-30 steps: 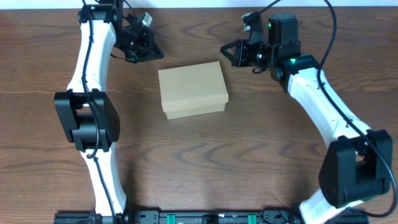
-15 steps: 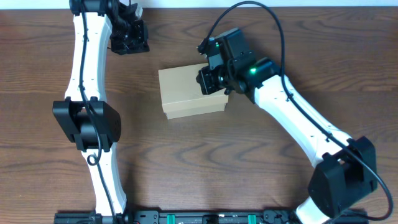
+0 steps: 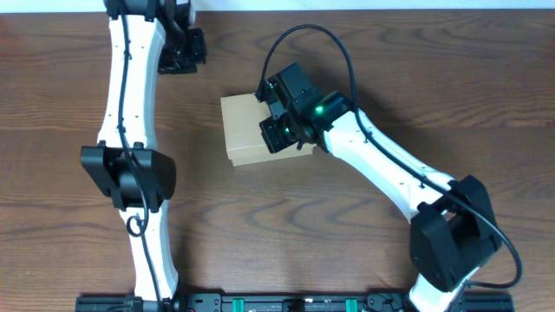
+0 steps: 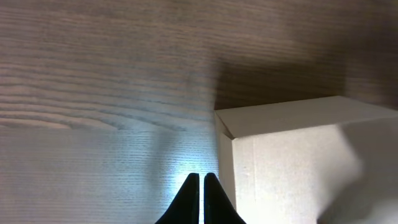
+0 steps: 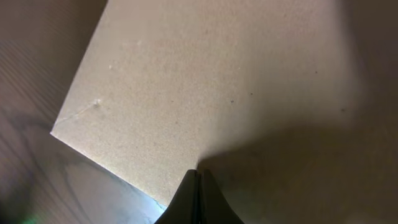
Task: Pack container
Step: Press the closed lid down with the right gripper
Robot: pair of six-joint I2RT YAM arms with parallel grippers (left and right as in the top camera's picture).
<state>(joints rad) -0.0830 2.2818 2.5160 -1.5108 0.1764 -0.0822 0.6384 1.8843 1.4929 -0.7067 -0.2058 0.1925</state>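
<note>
The container [image 3: 243, 130] is a plain tan cardboard box with its lid down, lying at mid-table. My right gripper [image 3: 276, 130] hovers over the box's right half, covering that part from above. In the right wrist view its shut fingertips [image 5: 198, 173] point down at the lid [image 5: 205, 81], and whether they touch it cannot be told. My left gripper [image 3: 184, 54] sits at the far left of the table, apart from the box. Its fingers [image 4: 202, 177] are shut on nothing above bare wood, with the box's corner [image 4: 298, 155] just to their right.
Brown wood-grain tabletop [image 3: 364, 52] surrounds the box. The table's far edge [image 3: 347, 7] runs just behind my left gripper. A black rail [image 3: 286, 303] lines the near edge where both arm bases stand.
My right arm has swung left from beside the box to above its lid. My left gripper has drawn back toward the far left corner. Both stayed shut.
</note>
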